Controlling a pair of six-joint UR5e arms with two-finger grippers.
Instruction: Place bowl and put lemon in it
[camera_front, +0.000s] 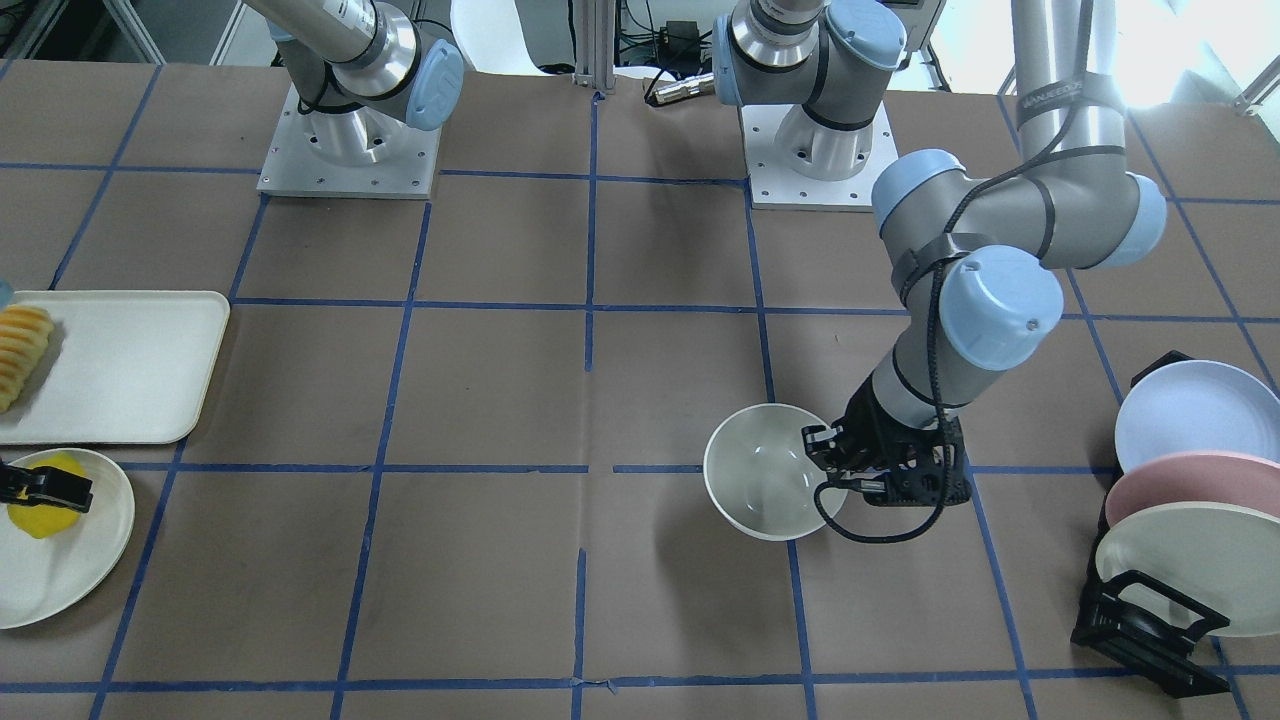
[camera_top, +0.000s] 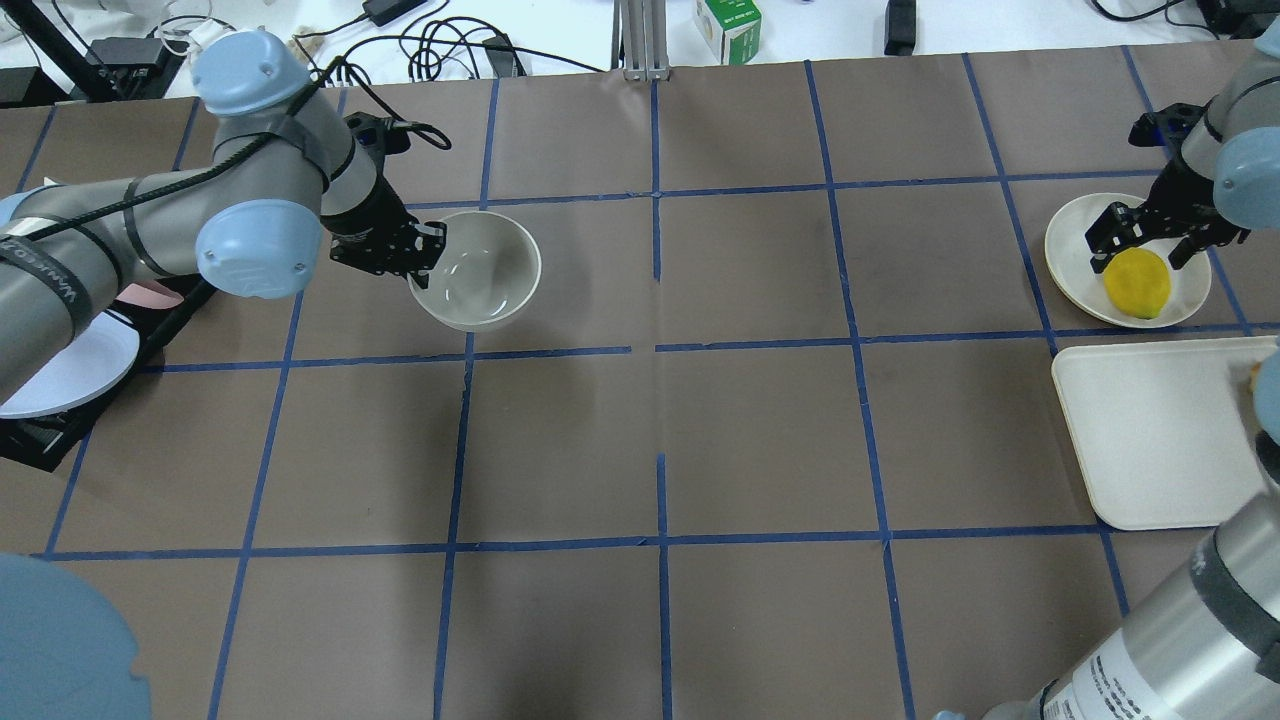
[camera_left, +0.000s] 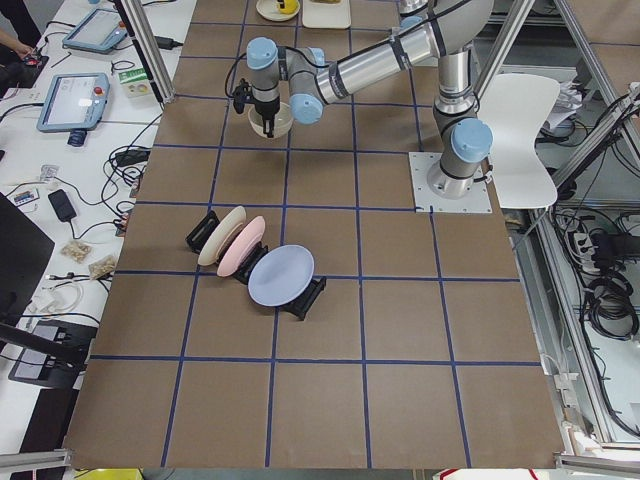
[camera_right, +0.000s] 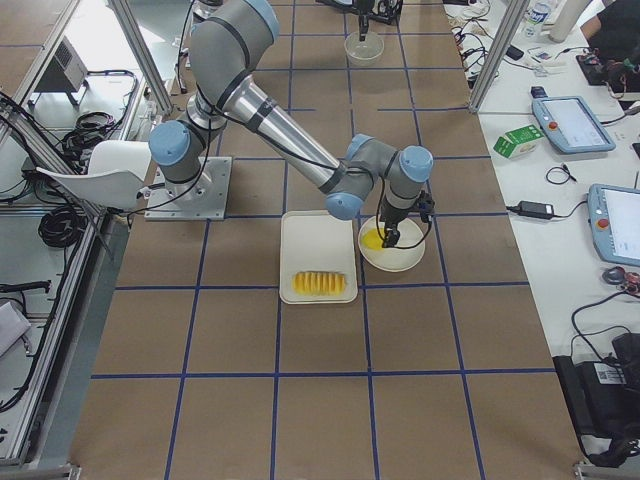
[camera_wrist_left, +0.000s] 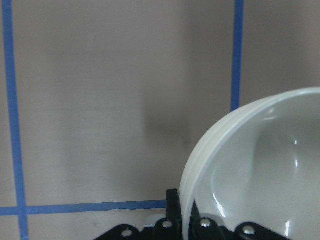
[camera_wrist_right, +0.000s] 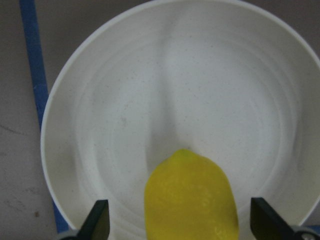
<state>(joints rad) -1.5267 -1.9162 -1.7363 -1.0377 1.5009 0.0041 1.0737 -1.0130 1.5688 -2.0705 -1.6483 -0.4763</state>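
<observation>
The white bowl (camera_top: 485, 275) hangs from my left gripper (camera_top: 418, 255), which is shut on its rim on the arm's side. In the front view the bowl (camera_front: 760, 485) seems to be a little above the table, with its shadow beside it. The left wrist view shows the bowl's rim (camera_wrist_left: 200, 160) pinched in the left gripper (camera_wrist_left: 185, 227). The yellow lemon (camera_top: 1137, 283) lies on a flat white plate (camera_top: 1075, 260) at the far right. My right gripper (camera_wrist_right: 180, 222) is open, with a finger on each side of the lemon (camera_wrist_right: 190, 200) and a gap on both sides.
A white tray (camera_front: 130, 365) with a row of yellow slices (camera_front: 22, 355) lies next to the lemon's plate (camera_front: 70, 560). A black rack (camera_front: 1150, 630) with three upright plates stands at the table's other end, near the left arm.
</observation>
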